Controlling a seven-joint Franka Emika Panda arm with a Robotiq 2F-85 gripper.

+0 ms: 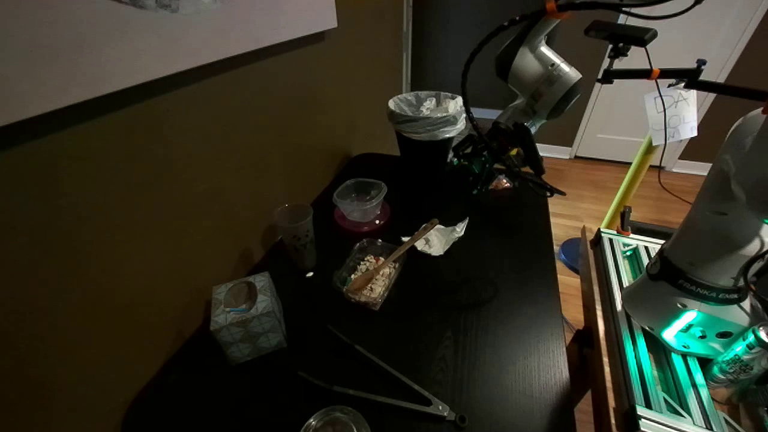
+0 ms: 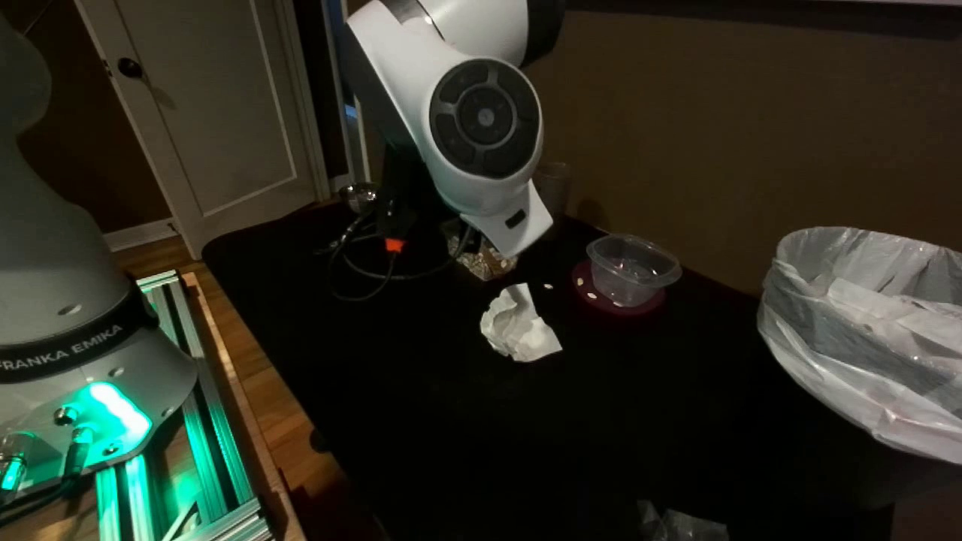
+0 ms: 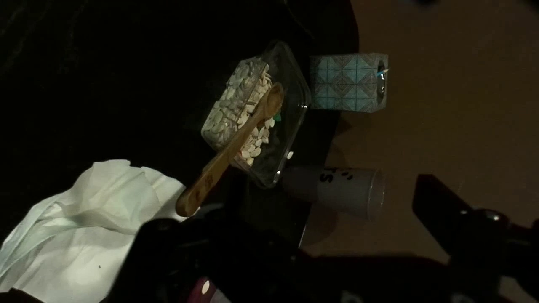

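Dimly lit brown wall alongside a black table, with wooden floor and a pale door.

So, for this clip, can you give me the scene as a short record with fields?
gripper: open, nothing seen in its grasp
container: clear, holding pale seed-like pieces
wooden spoon: resting in the container, handle jutting over the rim toward the paper
white paper: crumpled, beside the container
cup: translucent, upright by the wall
bowl: clear, standing on a dark red disc
tissue box: patterned, near the wall
tongs: spread open on the dark table
bin: black, with a translucent liner
lighting: dim
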